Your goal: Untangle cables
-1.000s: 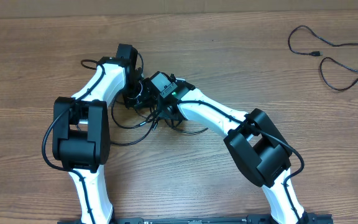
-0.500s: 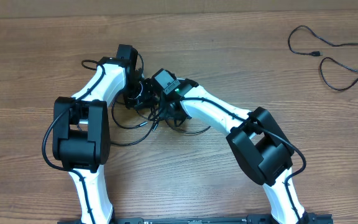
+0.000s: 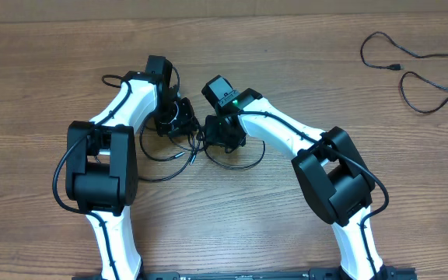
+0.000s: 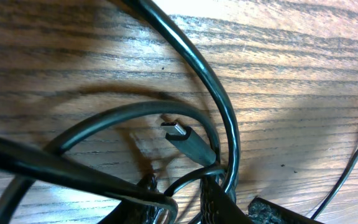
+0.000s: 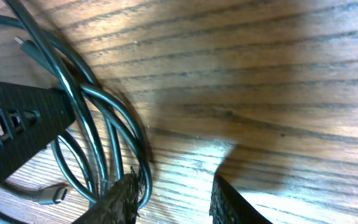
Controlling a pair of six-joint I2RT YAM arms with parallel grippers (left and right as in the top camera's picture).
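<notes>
The cables [image 3: 162, 158] lie in a black tangle of loops on the wooden table between my two arms. My left gripper [image 3: 179, 117] sits over the tangle's upper left. In the left wrist view its fingers [image 4: 219, 200] stand close together with cable loops [image 4: 225, 118] running between and around them, and a small flat plug [image 4: 182, 137] lies just ahead. My right gripper [image 3: 222, 134] is at the tangle's right edge. In the right wrist view the right gripper [image 5: 173, 202] is open over bare wood, with the cable loops [image 5: 98, 106] just left of its left finger [image 5: 120, 199].
One separate thin black cable [image 3: 418, 66] lies loosely curled at the far right of the table. The black perforated finger of the left gripper [image 5: 17, 121] shows at the left of the right wrist view. A loose plug [image 5: 51, 195] lies below it.
My right gripper has opened and shifted right and a little away from the left gripper, off the cable loops. The left arm has stayed still.
</notes>
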